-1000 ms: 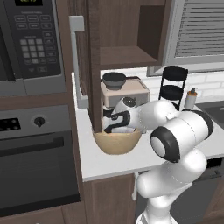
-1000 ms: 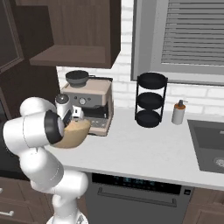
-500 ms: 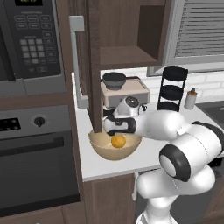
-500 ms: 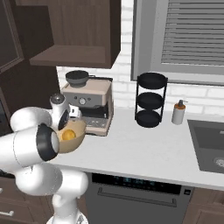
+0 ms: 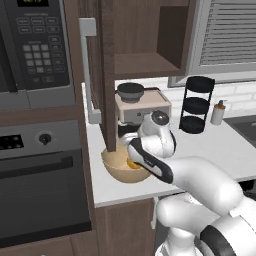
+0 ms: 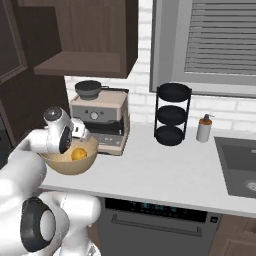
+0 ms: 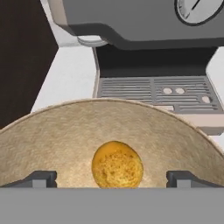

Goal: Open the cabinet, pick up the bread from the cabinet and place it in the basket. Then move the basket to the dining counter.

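1. Left base view: the basket (image 5: 124, 167) sits near the front left corner of the small white counter (image 5: 210, 145), right in front of the coffee machine (image 5: 141, 106). The cabinet (image 5: 145, 35) door hangs open above it. A second ago the bread showed plainly; now the arm has swung lower and only a bit of the bread (image 5: 132, 163) peeks out inside the basket.

2. Right base view: the bread (image 6: 77, 154) lies at the bottom of the basket (image 6: 70, 163). The gripper (image 6: 79, 133) hangs just above it. It holds nothing.

3. Hand view: the bread (image 7: 117, 165) rests alone in the middle of the basket (image 7: 52, 135). The two fingertips (image 7: 41, 178) stand wide apart, one on each side, not touching it. The bread has been let go.

4. I think the bread step is done. Next the basket must be gripped, maybe by its rim, and carried to the dining counter.
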Controlling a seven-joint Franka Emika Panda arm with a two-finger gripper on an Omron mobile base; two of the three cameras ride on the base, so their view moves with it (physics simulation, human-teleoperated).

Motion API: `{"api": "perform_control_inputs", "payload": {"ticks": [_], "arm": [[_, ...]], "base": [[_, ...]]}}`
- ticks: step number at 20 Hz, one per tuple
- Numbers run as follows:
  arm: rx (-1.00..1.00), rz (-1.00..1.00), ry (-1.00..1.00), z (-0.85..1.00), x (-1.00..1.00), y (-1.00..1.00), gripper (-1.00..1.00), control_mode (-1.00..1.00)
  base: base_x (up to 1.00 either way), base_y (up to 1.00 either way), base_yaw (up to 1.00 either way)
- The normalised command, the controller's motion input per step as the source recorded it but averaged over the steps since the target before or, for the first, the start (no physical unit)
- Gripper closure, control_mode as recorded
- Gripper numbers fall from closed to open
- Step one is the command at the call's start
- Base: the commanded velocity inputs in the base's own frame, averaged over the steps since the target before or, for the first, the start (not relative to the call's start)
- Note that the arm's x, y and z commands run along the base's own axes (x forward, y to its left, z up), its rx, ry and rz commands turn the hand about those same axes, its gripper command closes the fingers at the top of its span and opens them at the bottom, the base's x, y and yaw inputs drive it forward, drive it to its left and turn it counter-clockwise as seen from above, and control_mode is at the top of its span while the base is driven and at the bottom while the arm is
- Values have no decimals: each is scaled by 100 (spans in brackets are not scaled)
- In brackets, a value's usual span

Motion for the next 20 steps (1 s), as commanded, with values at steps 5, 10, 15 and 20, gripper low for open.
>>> {"api": "perform_control_inputs", "payload": {"ticks": [5, 10, 15, 20], "arm": [[2, -15, 0, 38, -87, -56, -100, -100], [9, -12, 0, 66, -58, -64, -100, -100], [19, -9, 3, 26, -56, -44, -100, -100], [17, -1, 13, 0, -13, -4, -100, -100]], "base": [[0, 0, 0], [0, 0, 0], [0, 0, 0], [0, 0, 0]]}}
